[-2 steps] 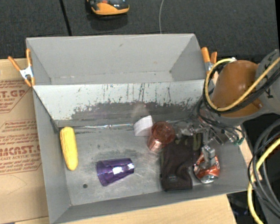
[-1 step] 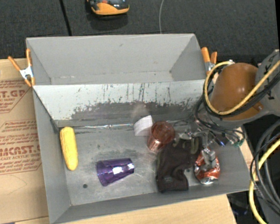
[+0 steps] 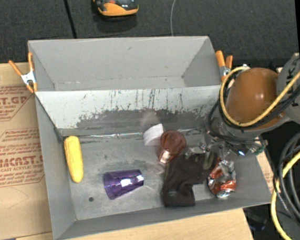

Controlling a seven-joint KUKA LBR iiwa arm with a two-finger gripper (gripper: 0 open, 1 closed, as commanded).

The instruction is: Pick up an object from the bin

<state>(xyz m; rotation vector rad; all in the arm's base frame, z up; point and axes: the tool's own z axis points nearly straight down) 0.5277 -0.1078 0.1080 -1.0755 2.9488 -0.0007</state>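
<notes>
Camera view: gripper (image 3: 218,156) sits low at the right end of the bin (image 3: 123,56); can't tell how wide it stands. Crushed red-and-silver can (image 3: 222,182) lies just nearside of it, dark cloth (image 3: 181,182) at view-left, touching brownish cup (image 3: 171,144).

Soft, even light; the bin (image 3: 123,61) is brightest at twelve o'clock.
Dull sheen on the orange cover (image 3: 253,99) at three o'clock; shadows are faint.

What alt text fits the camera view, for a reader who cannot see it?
The gripper reaches in at the right side of a grey metal bin, close to a crushed red and silver can and a dark cloth. Further left lie a purple cup and a yellow corn cob.
</notes>
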